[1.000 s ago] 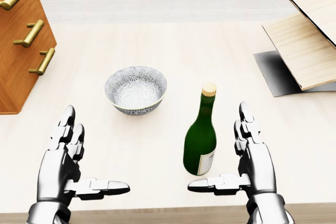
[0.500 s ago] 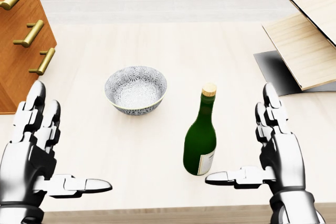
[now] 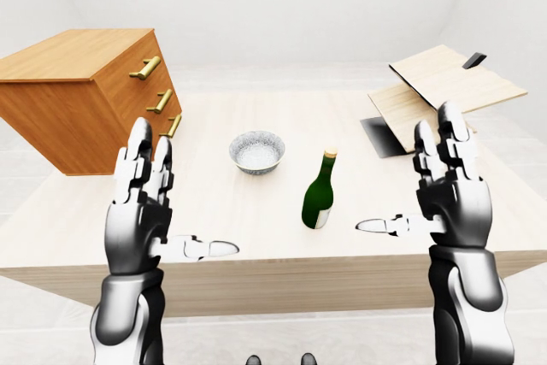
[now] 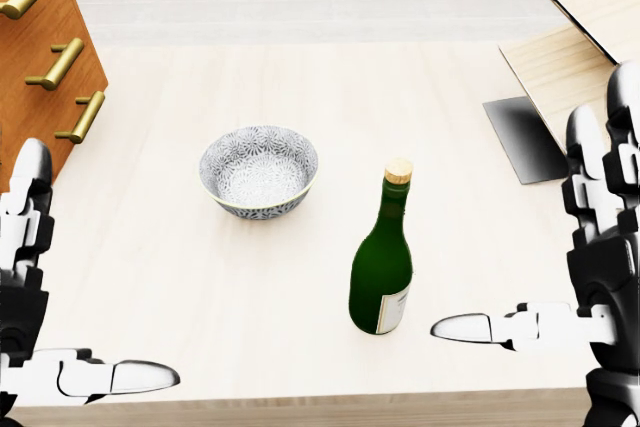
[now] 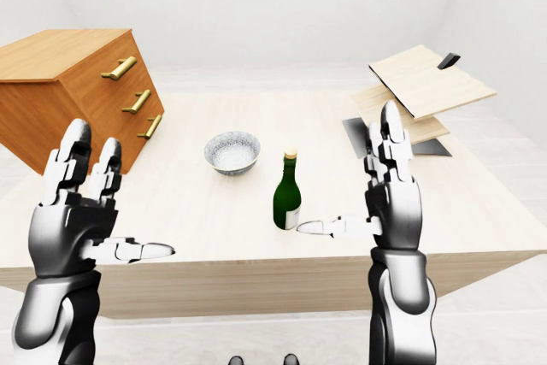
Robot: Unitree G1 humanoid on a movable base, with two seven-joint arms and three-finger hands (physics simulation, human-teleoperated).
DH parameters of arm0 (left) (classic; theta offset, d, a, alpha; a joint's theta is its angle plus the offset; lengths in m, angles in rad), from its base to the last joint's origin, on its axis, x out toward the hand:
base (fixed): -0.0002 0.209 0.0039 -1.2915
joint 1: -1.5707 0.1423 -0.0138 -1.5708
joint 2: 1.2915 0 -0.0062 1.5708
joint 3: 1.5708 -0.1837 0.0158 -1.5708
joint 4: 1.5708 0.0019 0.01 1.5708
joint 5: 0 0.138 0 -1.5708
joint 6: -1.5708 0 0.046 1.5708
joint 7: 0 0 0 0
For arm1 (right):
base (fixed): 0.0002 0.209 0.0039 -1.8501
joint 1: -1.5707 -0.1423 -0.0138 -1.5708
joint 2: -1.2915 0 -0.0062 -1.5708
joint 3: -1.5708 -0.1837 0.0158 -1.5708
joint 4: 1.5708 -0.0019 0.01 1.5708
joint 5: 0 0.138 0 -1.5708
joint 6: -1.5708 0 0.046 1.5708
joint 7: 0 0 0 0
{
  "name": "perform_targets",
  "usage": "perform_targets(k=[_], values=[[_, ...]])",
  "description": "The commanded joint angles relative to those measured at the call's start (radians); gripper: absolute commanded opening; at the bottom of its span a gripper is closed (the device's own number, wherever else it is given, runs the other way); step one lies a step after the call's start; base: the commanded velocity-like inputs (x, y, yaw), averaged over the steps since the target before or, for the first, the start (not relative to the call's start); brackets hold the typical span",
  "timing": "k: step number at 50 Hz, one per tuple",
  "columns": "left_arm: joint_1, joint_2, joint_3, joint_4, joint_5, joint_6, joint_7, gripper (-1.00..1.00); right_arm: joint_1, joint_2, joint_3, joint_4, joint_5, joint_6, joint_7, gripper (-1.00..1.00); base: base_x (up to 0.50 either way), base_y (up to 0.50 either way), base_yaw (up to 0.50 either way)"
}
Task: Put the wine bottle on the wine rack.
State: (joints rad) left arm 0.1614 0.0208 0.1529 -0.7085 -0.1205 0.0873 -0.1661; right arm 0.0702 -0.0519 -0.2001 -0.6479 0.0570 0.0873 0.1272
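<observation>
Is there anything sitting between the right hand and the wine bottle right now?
Nothing visible. The right hand is open to the right of the wine bottle in the head view, with only bare table between them. The bowl sits up-left, clear of that path.

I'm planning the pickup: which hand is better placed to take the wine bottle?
The right hand. The wine bottle stands upright just beside its thumb, and the wine rack lies on that side too. The left hand is open, farther off, past the bowl.
</observation>
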Motion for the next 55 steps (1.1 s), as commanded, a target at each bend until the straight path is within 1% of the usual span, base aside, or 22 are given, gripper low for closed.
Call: perform_targets(k=[1,5,9,15,20,23,29,32,33,35,42,44,46,47,50,51,52,55], values=[[-0.007,-0.009,0.026,-0.046,-0.010,0.000,-0.020,1.00,-0.007,0.011,-0.009,-0.059,0.007,0.000,0.017,1.00,0.00,0.00,0.00],[-0.009,-0.009,0.026,-0.063,-0.012,0.000,-0.019,1.00,-0.008,0.007,0.007,-0.033,-0.014,0.000,0.015,1.00,-0.13,-0.03,0.00],[-0.030,-0.007,0.040,-0.053,-0.022,0.000,-0.014,1.00,-0.016,0.012,0.018,-0.003,-0.010,0.000,0.017,1.00,-0.44,-0.08,0.00],[-0.012,-0.009,0.029,-0.065,-0.018,0.000,-0.015,1.00,-0.015,0.014,0.023,0.037,-0.004,0.000,0.015,1.00,-0.50,-0.10,0.00],[-0.006,-0.012,0.022,-0.061,-0.014,0.000,-0.018,1.00,-0.006,0.017,0.026,0.050,0.008,0.000,0.017,1.00,-0.25,-0.43,0.00],[0.002,-0.014,0.014,-0.053,-0.010,0.000,-0.023,1.00,0.002,0.017,0.034,0.058,0.005,0.000,0.019,1.00,-0.11,-0.50,0.00],[-0.002,-0.012,0.022,-0.052,-0.012,0.000,-0.023,1.00,0.007,0.016,0.039,0.056,0.011,0.000,0.028,1.00,-0.07,-0.50,0.00],[0.007,-0.011,0.018,-0.046,-0.004,0.000,-0.028,1.00,0.017,0.009,0.053,0.056,0.005,0.000,0.049,1.00,0.00,-0.50,0.00],[0.007,-0.012,0.020,-0.043,-0.005,0.000,-0.029,1.00,0.020,0.016,0.049,0.052,0.027,0.000,0.061,1.00,0.00,-0.50,0.00],[0.001,-0.012,0.027,-0.037,-0.009,0.000,-0.028,1.00,0.022,0.016,0.051,0.048,0.020,0.000,0.056,1.00,0.00,-0.50,0.00],[-0.001,-0.012,0.035,-0.050,-0.014,0.000,-0.028,1.00,0.021,0.014,0.064,0.100,-0.001,0.000,0.068,1.00,0.00,-0.50,0.00],[0.000,-0.013,0.035,-0.050,-0.014,0.000,-0.028,1.00,0.015,0.016,0.057,0.133,-0.013,0.000,0.055,1.00,0.00,-0.50,0.00],[-0.001,-0.014,0.034,-0.043,-0.013,0.000,-0.028,1.00,0.016,0.022,0.051,0.136,0.018,0.000,0.068,1.00,0.00,-0.48,0.00],[-0.001,-0.014,0.033,-0.041,-0.013,0.000,-0.028,1.00,0.013,0.025,0.045,0.131,0.022,0.000,0.056,1.00,0.00,-0.18,0.00],[0.000,-0.014,0.031,-0.039,-0.010,0.000,-0.027,1.00,0.027,0.026,0.049,0.131,0.032,0.000,0.066,1.00,0.00,0.00,0.00],[0.000,-0.015,0.030,-0.040,-0.011,0.000,-0.027,1.00,0.031,0.030,0.045,0.128,0.046,0.000,0.068,1.00,0.00,0.00,0.34],[0.001,-0.015,0.029,-0.038,-0.009,0.000,-0.027,1.00,0.033,0.019,0.054,0.135,0.012,0.000,0.058,1.00,0.00,0.00,0.50],[0.002,-0.016,0.026,-0.029,-0.008,0.000,-0.027,1.00,0.034,0.022,0.052,0.140,0.023,0.000,0.062,1.00,0.00,0.00,0.50]])
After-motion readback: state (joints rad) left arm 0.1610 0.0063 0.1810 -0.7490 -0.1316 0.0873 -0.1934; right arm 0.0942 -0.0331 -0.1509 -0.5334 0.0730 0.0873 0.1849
